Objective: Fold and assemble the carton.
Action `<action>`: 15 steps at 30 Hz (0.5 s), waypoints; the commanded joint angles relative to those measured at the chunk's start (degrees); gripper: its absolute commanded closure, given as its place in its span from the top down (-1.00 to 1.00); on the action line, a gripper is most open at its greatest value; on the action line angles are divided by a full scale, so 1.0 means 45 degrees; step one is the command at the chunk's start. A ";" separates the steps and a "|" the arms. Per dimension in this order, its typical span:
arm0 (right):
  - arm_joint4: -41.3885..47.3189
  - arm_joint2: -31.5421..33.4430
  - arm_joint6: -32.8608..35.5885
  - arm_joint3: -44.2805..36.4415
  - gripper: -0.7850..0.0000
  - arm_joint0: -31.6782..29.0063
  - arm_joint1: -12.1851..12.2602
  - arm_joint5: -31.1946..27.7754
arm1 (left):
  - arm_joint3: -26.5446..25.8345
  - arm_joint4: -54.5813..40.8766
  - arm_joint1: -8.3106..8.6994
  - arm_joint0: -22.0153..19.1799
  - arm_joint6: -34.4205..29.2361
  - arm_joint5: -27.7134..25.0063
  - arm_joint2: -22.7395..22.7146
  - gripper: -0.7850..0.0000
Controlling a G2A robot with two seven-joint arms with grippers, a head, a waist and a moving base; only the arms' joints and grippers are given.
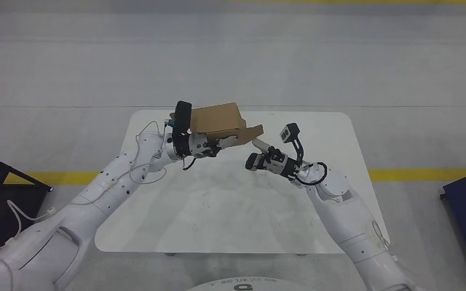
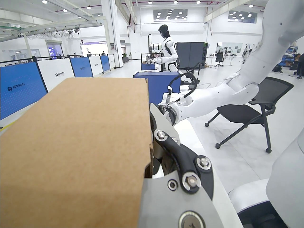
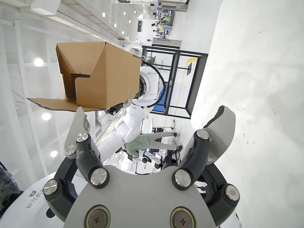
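Observation:
A brown carton (image 1: 218, 120) is held up above the far middle of the white table (image 1: 218, 211). My left gripper (image 1: 211, 144) is shut on its side wall; in the left wrist view that wall (image 2: 78, 143) lies against one finger (image 2: 163, 122). The carton (image 3: 111, 77) is squared up, with its open end and a loose flap (image 3: 54, 103) turned toward my right gripper (image 3: 152, 112). That right gripper (image 1: 253, 161) stands open just short of the flap, with nothing between its fingers.
The table's far edge (image 1: 240, 111) runs just behind the carton. Bare tabletop (image 3: 261, 72) lies under the right gripper. A black chair (image 2: 261, 105) stands on the floor beside the table, behind the right arm (image 2: 213, 100).

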 commanded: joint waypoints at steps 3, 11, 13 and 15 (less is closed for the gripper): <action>0.0050 -0.0080 -0.0166 0.0087 1.00 0.0128 -0.0017 0.0103 | 0.0091 0.0060 -0.0087 -0.0047 0.0000 0.0000 0.0090 -1.00; 0.0124 -0.0253 -0.0450 0.0268 1.00 0.0366 -0.0054 0.0259 | 0.0126 0.0139 -0.0169 -0.0109 0.0000 0.0000 0.0185 -1.00; 0.0093 -0.0301 -0.0477 0.0295 1.00 0.0407 -0.0059 0.0269 | 0.0114 0.0155 -0.0176 -0.0119 0.0000 0.0000 0.0215 -1.00; 0.0053 -0.0359 -0.0499 0.0316 1.00 0.0436 -0.0065 0.0288 | 0.0087 0.0195 -0.0182 -0.0135 0.0000 0.0000 0.0288 -1.00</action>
